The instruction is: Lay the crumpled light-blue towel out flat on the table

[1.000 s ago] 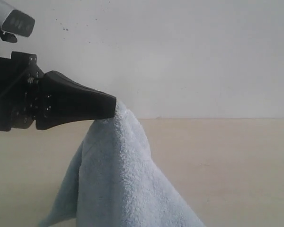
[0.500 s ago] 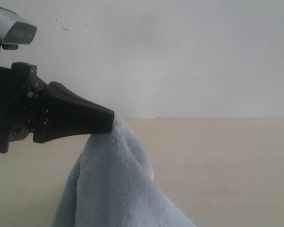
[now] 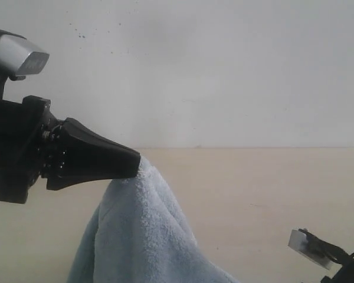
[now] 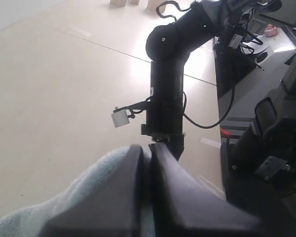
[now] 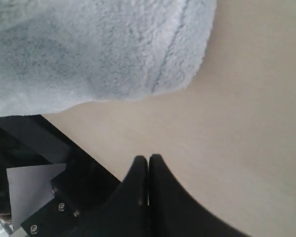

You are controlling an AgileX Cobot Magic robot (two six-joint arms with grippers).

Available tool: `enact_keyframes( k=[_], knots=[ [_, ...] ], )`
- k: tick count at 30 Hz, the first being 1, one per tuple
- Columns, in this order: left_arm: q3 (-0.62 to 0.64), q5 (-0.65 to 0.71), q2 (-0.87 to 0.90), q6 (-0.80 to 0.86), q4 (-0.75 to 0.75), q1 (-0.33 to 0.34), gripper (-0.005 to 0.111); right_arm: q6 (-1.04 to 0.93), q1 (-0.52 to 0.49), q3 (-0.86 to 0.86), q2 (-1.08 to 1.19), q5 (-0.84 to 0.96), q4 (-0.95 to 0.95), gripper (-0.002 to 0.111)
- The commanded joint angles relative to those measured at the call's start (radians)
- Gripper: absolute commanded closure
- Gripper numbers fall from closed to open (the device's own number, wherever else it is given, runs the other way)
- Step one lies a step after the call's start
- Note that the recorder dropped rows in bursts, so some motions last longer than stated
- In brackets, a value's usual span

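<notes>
The light-blue towel (image 3: 143,236) hangs in a peak above the beige table (image 3: 265,183), lifted by one pinched part. My left gripper (image 3: 137,165) is shut on that top fold; in the left wrist view the towel (image 4: 84,185) bulges beside the closed gripper (image 4: 147,150). A hemmed, rounded edge of the towel (image 5: 103,49) fills part of the right wrist view. My right gripper (image 5: 148,159) is shut and holds nothing, hovering over bare table (image 5: 246,118) a short way from that edge. Part of the right arm (image 3: 333,259) shows at the lower right of the exterior view.
A white wall (image 3: 224,71) stands behind the table. In the left wrist view the right arm (image 4: 167,84) rises from its dark base (image 4: 256,98) beyond the table. A dark edge (image 5: 34,143) borders the table in the right wrist view.
My left gripper has sunk a little and drawn slightly left, with the towel's peak following. The right arm has come into the exterior view at the lower right.
</notes>
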Motion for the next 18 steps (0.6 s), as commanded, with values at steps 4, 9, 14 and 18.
enact_keyframes(
  k=[4,9,14,18],
  knots=[
    [0.005,0.025,-0.007,0.005,-0.023,-0.003,0.103,-0.04,0.001,-0.02,0.018,-0.033,0.006,0.092],
    [0.005,0.025,-0.007,0.003,-0.023,-0.003,0.103,0.017,0.001,-0.02,0.018,-0.093,0.006,0.059],
    [0.005,0.025,-0.007,0.001,-0.023,-0.003,0.103,0.027,0.001,-0.02,0.018,-0.172,0.032,0.047],
    [0.005,0.03,-0.007,0.001,-0.023,-0.003,0.103,0.01,0.001,-0.02,0.018,-0.223,0.07,0.047]
  ],
)
